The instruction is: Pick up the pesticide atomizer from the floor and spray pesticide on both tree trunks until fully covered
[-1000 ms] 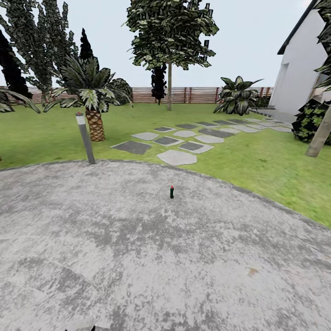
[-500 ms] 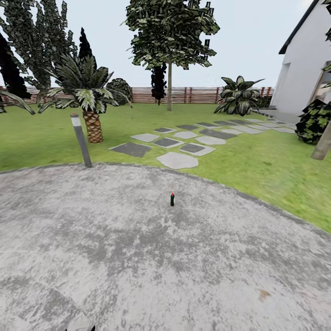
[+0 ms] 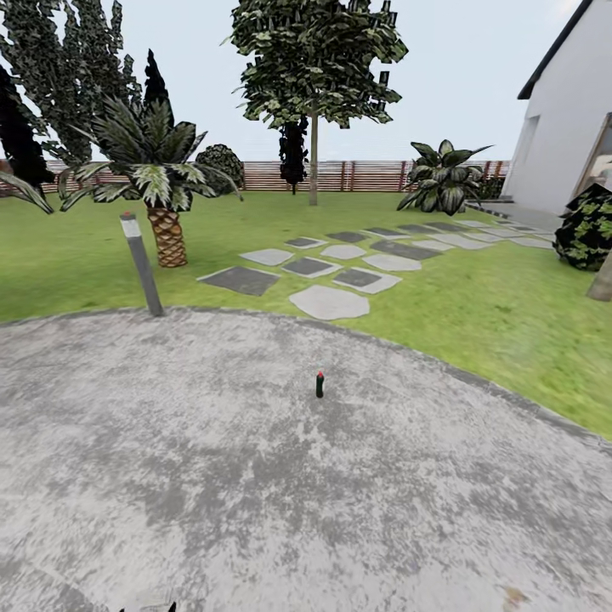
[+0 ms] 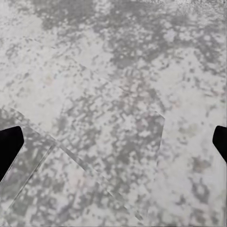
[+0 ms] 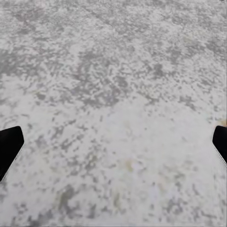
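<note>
From the head camera I see the pesticide atomizer [image 3: 320, 384] standing upright on the mottled grey paved area [image 3: 255, 493], roughly at the middle of the view, a small dark cylinder with a red tip. Nothing is touching it; it stands alone on the paving, well short of the curved edge where the lawn [image 3: 476, 297] begins.

Beyond that edge, a path of flat stepping stones [image 3: 327, 302] runs across the grass toward a white building [image 3: 565, 127] at the right. A short grey bollard with a red cap [image 3: 141, 263] stands tilted at the paving's border on the left, and a striped palm [image 3: 157, 183] rises just behind it. Farther back, near the brown slatted fence [image 3: 365, 175], a tall tree [image 3: 313, 59] with a thin bare trunk [image 3: 313, 161] and dark foliage high up stands on the lawn. A broad-leaved plant [image 3: 440, 177] sits to the right of it, and a dark bush [image 3: 588, 225] is at the right edge beside another trunk base [image 3: 602, 285].

My left end effector [image 4: 113, 146] hangs over bare paving, its two dark fingertips [image 4: 8, 146] spread wide apart at the edges of the wrist view, gripping nothing. My right end effector [image 5: 113, 146] is likewise spread, with fingertips [image 5: 8, 146] far apart over the same grey paving and nothing between them.
</note>
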{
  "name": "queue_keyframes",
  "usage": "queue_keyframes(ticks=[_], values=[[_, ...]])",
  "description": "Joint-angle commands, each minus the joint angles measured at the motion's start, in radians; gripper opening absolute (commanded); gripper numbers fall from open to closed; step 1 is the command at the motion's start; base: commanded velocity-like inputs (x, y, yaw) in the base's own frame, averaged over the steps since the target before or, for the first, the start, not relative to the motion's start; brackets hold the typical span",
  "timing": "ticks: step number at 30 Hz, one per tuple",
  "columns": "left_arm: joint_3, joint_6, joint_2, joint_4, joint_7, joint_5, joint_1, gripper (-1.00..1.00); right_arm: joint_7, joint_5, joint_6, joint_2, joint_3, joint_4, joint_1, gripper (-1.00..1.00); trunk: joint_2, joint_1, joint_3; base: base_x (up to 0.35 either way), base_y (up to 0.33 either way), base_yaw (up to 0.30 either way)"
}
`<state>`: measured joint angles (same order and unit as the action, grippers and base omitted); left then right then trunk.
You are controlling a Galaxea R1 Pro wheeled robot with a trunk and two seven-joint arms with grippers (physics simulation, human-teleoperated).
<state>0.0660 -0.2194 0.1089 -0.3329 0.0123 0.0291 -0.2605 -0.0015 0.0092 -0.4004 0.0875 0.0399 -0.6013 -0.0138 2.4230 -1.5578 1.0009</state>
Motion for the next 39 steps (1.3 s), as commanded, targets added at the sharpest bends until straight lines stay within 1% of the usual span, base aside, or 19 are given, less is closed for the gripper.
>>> queue_keyframes(ticks=[1,39], values=[[0.000,0.000,0.000,0.000,0.000,0.000,0.000,1.00,0.000,0.000,0.000,0.000,0.000,0.000,0.000,1.00,0.000,0.000,0.000,0.340,0.000,0.000],[0.000,0.001,0.000,0.000,0.000,0.000,0.001,1.00,0.003,-0.002,-0.001,0.000,0.000,-0.005,0.000,1.00,0.000,0.000,0.000,0.340,-0.003,0.000]])
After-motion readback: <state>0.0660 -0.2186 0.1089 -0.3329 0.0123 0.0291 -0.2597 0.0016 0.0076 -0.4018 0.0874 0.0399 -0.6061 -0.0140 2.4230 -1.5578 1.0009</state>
